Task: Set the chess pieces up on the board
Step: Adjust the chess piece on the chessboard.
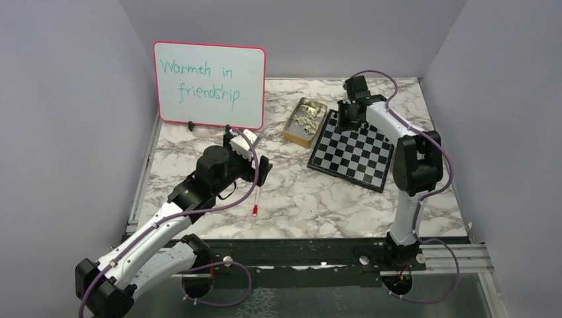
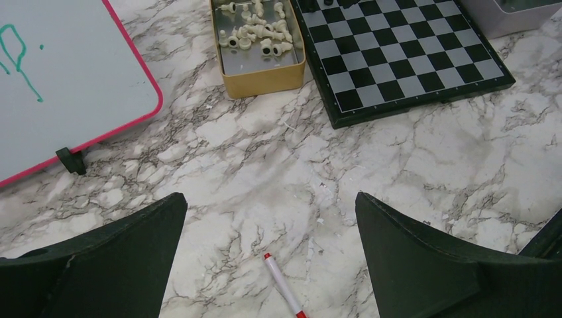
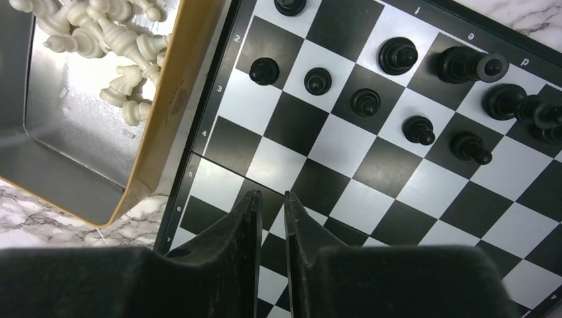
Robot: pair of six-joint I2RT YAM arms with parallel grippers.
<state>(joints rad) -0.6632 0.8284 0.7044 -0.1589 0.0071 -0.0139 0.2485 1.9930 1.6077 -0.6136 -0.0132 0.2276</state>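
Your right gripper hovers over the chessboard, fingers pinched nearly together on nothing; your left gripper gapes wide above the worktop.

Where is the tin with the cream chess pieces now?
In the top view, the tin sits between the whiteboard on its left and the board on its right, close against the board's edge.
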